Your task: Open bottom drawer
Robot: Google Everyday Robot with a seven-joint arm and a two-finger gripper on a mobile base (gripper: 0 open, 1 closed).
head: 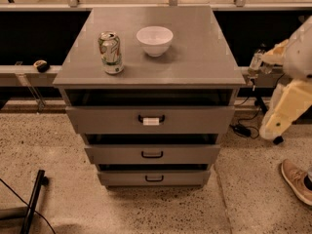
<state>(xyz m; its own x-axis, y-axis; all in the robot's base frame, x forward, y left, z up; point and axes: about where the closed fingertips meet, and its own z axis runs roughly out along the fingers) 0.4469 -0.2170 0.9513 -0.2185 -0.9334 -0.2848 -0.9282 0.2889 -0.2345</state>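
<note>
The grey cabinet (195,48) stands in the middle of the camera view with three drawers. The bottom drawer (122,178) is the lowest one, with a flat grey front and a small plain black bow handle (154,179). Its inside does not show. Above it are the middle drawer (117,154) with a similar handle and the larger top drawer (107,119) with a white tag on its handle. My gripper (257,63) is at the right of the cabinet, level with its top and well above and to the right of the bottom drawer. It holds nothing that I can see.
A drink can (110,52) and a white bowl (154,40) stand on the cabinet top. My white arm (287,106) hangs at the right. A person's shoe (296,179) is on the floor at the lower right. A black bar (33,199) and a cable lie at the lower left.
</note>
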